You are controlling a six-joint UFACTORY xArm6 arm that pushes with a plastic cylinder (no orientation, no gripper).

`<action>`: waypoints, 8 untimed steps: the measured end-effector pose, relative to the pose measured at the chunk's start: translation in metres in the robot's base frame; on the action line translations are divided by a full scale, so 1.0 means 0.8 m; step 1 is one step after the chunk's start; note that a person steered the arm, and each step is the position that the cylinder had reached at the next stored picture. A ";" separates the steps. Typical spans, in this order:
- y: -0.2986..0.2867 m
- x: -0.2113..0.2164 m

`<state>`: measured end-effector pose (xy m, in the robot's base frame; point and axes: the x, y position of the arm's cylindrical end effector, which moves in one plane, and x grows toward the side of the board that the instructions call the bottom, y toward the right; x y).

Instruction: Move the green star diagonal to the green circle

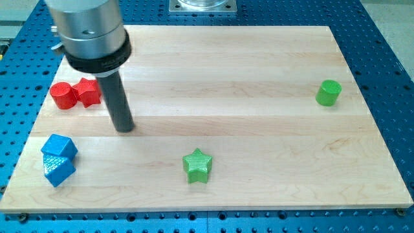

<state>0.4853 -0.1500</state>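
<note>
The green star (196, 165) lies on the wooden board near the view's bottom, a little left of centre. The green circle (328, 92), a short cylinder, stands far off at the view's right, higher up. My tip (125, 128) rests on the board at the view's left, well to the left of the star and slightly above it, touching no block.
A red cylinder (63, 95) and a red block (88, 92) sit together at the view's left, just left of the rod. Two blue blocks (58, 147) (59, 169) lie near the bottom left corner. The board's edge (207, 211) runs along the bottom.
</note>
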 end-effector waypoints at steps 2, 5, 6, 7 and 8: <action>0.068 0.128; 0.158 0.129; 0.175 0.125; 0.188 0.120; 0.208 0.078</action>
<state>0.5478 0.0161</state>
